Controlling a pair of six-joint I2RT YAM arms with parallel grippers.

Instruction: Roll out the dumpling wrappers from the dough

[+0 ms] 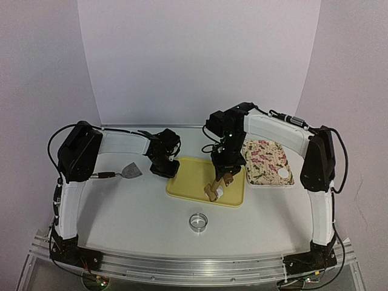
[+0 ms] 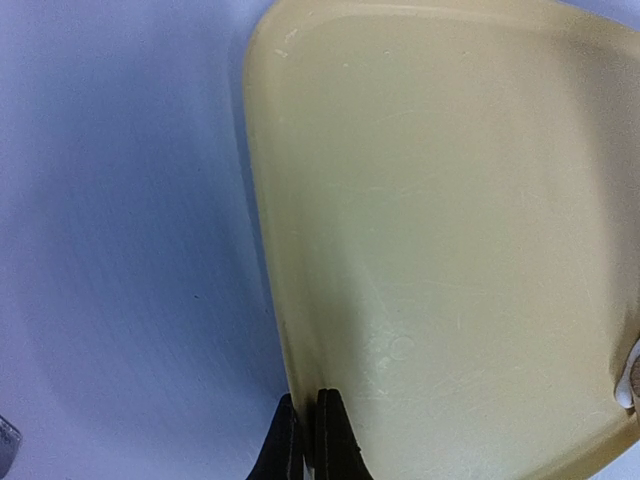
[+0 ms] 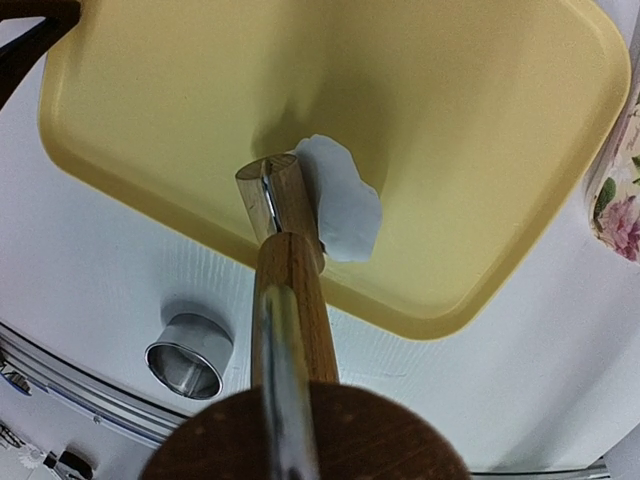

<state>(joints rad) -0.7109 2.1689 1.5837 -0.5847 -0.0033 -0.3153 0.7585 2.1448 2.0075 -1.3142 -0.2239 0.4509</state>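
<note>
A small, flattened, irregular piece of white dough (image 3: 341,203) lies on the yellow tray (image 1: 191,185), close to its near rim. My right gripper (image 1: 225,170) is shut on a wooden rolling pin (image 1: 214,187) that slants down to the tray, its lower end (image 3: 276,199) touching the dough's left side. The right gripper's fingers are hidden in the right wrist view. My left gripper (image 2: 308,400) is shut on the tray's left rim (image 2: 268,250). One round white dumpling wrapper (image 1: 284,174) rests on the floral cloth (image 1: 264,159).
A shiny ring cutter (image 1: 198,222) stands on the table in front of the tray, also visible as the ring cutter (image 3: 189,356) in the right wrist view. A metal scraper (image 1: 130,171) lies left of the tray. The floral cloth lies right of the tray.
</note>
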